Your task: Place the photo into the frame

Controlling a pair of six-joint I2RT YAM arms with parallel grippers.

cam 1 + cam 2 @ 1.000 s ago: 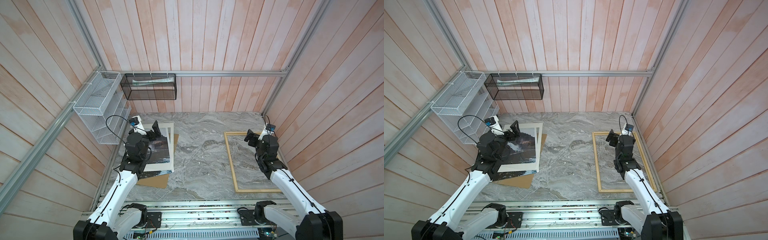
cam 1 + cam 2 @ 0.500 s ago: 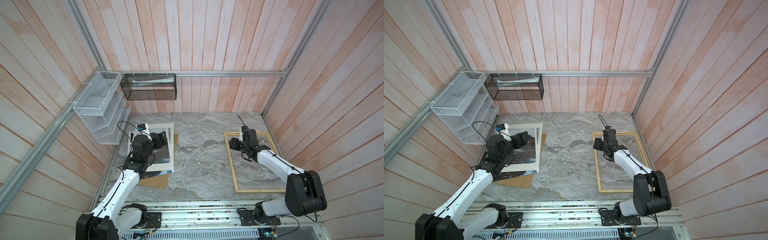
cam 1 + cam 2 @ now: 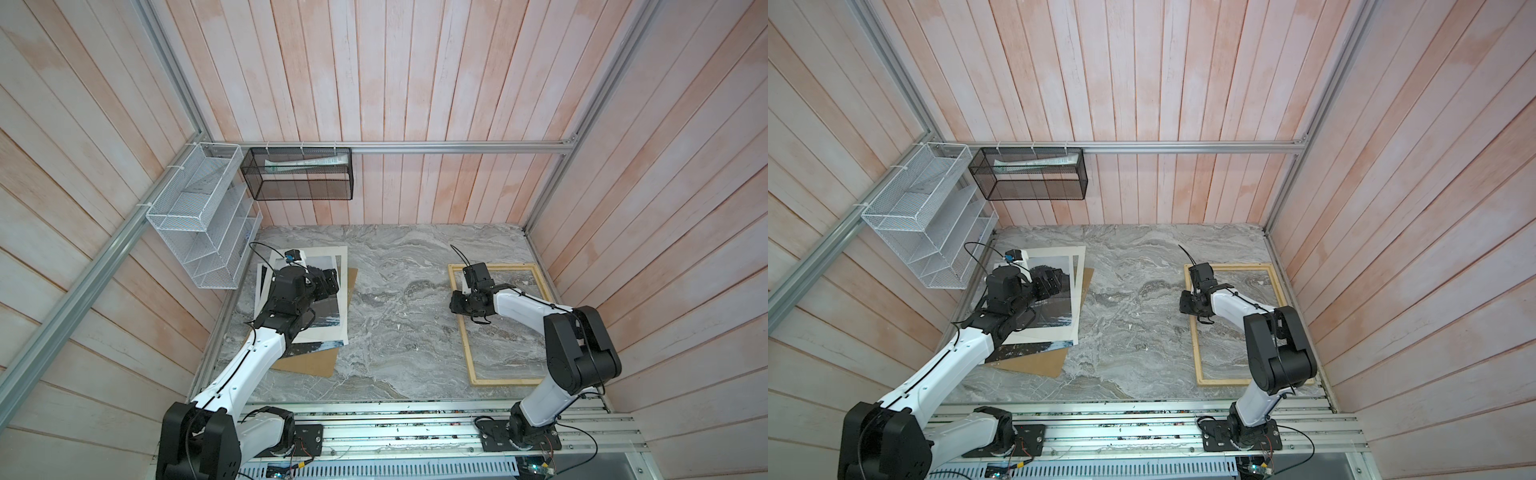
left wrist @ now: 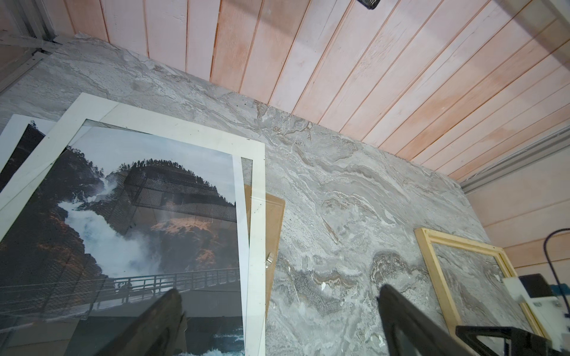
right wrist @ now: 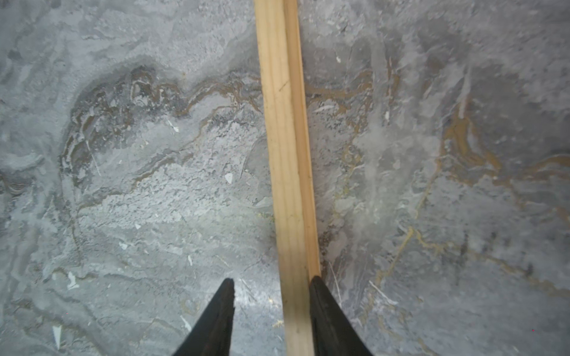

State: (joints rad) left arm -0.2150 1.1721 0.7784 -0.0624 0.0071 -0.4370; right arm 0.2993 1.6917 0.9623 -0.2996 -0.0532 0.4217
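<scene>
On the desk, in a top view, the photo lies at nine o'clock beneath the left claw, the frame at three o'clock. The left wrist view shows that claw released wide. In the right wrist view the right claw is unclenched, jaws either side of a frame rail, one touching.

White mat and brown backing board on marble tabletop; white wire rack, black mesh basket.
</scene>
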